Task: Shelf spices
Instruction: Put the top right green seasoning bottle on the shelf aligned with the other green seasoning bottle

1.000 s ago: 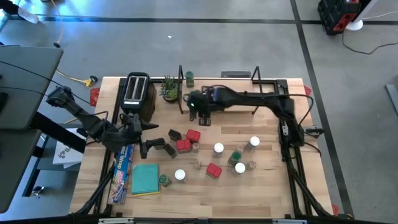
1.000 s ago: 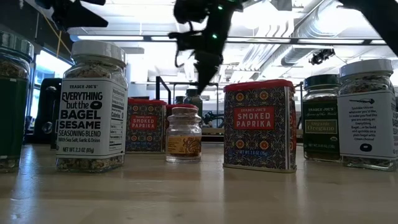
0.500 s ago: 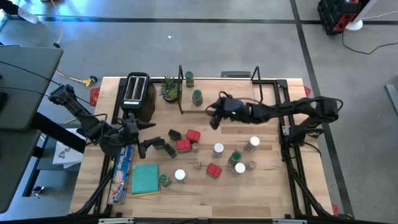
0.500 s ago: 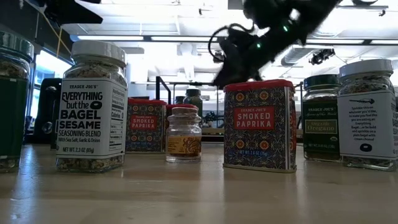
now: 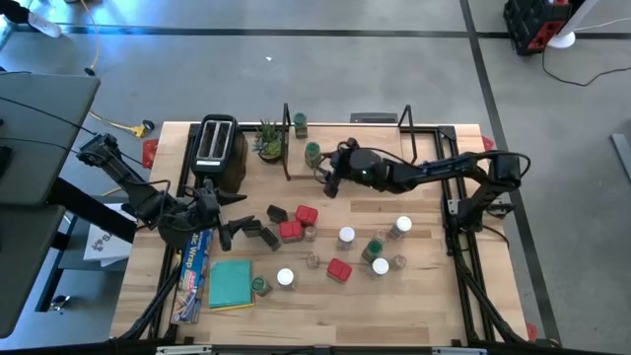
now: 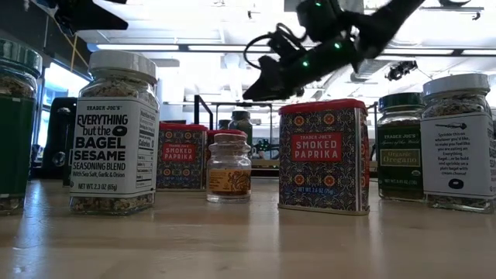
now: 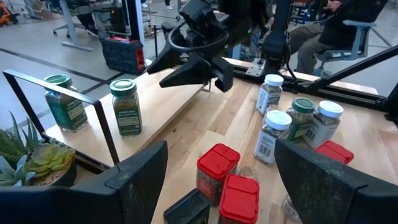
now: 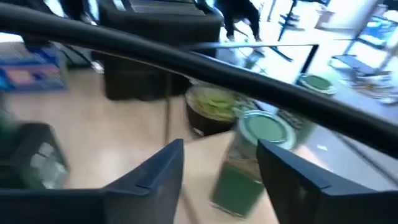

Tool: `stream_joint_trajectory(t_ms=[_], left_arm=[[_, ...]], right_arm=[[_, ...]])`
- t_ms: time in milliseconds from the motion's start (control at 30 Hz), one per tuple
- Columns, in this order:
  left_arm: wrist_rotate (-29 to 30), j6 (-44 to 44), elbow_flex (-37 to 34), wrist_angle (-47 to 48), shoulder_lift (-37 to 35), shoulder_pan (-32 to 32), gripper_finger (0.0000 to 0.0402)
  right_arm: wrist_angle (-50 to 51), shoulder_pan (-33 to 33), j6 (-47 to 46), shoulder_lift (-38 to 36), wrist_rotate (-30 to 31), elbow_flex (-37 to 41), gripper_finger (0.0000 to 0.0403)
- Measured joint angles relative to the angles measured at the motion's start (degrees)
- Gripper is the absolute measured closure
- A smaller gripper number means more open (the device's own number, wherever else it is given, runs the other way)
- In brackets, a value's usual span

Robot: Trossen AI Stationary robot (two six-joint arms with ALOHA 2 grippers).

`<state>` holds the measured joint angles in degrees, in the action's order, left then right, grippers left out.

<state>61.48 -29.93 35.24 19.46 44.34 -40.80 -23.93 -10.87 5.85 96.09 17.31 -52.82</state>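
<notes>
Wooden shelf [image 5: 345,168], green-lidded jar [image 5: 313,154] just beside right end effector [image 5: 327,183], seemingly unheld

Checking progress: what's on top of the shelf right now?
Two green-lidded jars stand on the shelf: one at the end by the potted plant, one beside it. The rest of the plank is partly hidden by the right gripper.

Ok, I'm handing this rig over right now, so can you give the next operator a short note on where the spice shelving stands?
Right gripper: open, empty, above the shelf beside a green-lidded jar.
Left gripper: open, empty, waiting at the table's left near the dark tins.
Done: two green-lidded jars stand on the shelf, the other near its back corner.
Left: the remaining spices on the table, red tins, white-lidded jars and small clear jars among them.
</notes>
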Motion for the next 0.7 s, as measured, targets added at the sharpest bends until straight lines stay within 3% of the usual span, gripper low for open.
stream_joint_trajectory(t_ms=[133,267,700], left_arm=[[0.58,-0.04,0.00,-0.02,0.00,0.02,0.0111],[0.61,-0.02,0.00,-0.01,0.02,0.04,0.0111],[0.54,-0.02,0.00,0.22,0.02,0.04,0.0111]], right_arm=[[4.78,-0.12,0.42,0.57,3.49,-4.37,0.0136],[4.65,-1.17,-7.31,3.30,3.64,-6.93,0.0096],[4.49,-2.01,-12.92,14.18,9.08,-14.48,0.0092]])
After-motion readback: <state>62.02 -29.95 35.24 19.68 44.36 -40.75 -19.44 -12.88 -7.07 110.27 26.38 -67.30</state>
